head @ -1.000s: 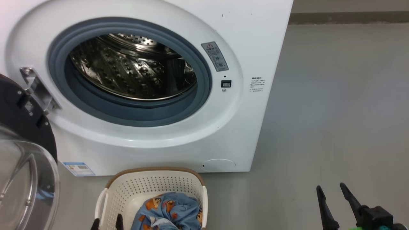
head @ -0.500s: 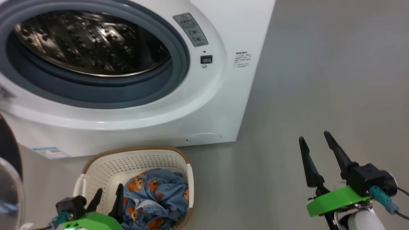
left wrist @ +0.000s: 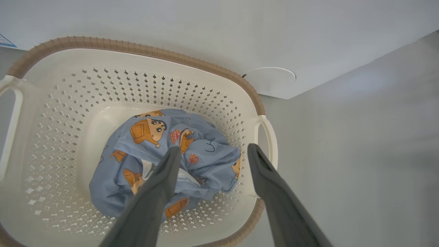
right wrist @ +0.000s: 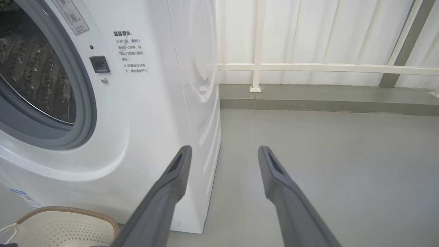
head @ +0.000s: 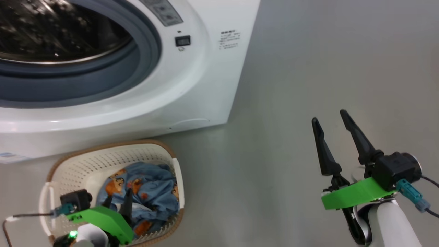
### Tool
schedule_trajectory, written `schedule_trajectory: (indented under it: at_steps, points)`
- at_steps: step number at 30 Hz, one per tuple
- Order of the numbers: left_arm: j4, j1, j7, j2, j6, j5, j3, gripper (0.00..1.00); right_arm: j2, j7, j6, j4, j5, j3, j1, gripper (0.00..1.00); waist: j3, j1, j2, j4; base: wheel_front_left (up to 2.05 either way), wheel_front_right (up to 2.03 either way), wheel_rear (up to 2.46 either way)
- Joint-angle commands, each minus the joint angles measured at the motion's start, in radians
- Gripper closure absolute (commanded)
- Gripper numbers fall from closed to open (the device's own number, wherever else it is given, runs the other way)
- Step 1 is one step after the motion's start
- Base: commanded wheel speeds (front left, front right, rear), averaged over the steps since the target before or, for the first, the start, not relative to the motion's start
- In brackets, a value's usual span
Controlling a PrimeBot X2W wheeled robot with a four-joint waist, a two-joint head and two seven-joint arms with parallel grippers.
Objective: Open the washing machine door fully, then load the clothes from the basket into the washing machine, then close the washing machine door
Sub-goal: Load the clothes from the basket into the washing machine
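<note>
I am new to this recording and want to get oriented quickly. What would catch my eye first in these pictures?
The big white washing machine stands at upper left of the head view, its drum exposed. In front of it, blue cartoon-print clothes lie bunched in the cream basket, the open left claw poised over them. The open right claw hovers over grey floor at the right.

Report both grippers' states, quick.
Left gripper: open, holding nothing, above the clothes in the basket.
Right gripper: open, holding nothing, over the floor beside the washing machine.
</note>
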Motion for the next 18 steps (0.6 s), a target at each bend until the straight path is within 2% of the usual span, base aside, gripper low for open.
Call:
schedule_trajectory:
  at_steps: [1,7,18]
  points:
    - [0.003,-0.026,0.005,0.049,-0.003,-0.024,0.013,0.0,-0.003,-0.012,0.002,-0.035,0.006,0.033,-0.025,0.0,0.057,0.0,0.0,-0.04,0.0,0.0,0.0]
    - [0.088,-0.09,0.042,0.09,-0.003,-0.091,-0.021,0.0,-0.003,-0.012,0.002,-0.059,0.016,0.039,-0.054,0.0,0.111,0.0,0.0,-0.061,0.0,0.0,0.0]
    - [0.164,-0.183,0.095,0.112,-0.003,-0.196,-0.075,0.0,-0.003,-0.012,0.002,-0.094,0.006,0.046,-0.093,0.0,0.208,0.0,0.0,-0.078,0.0,0.0,0.0]
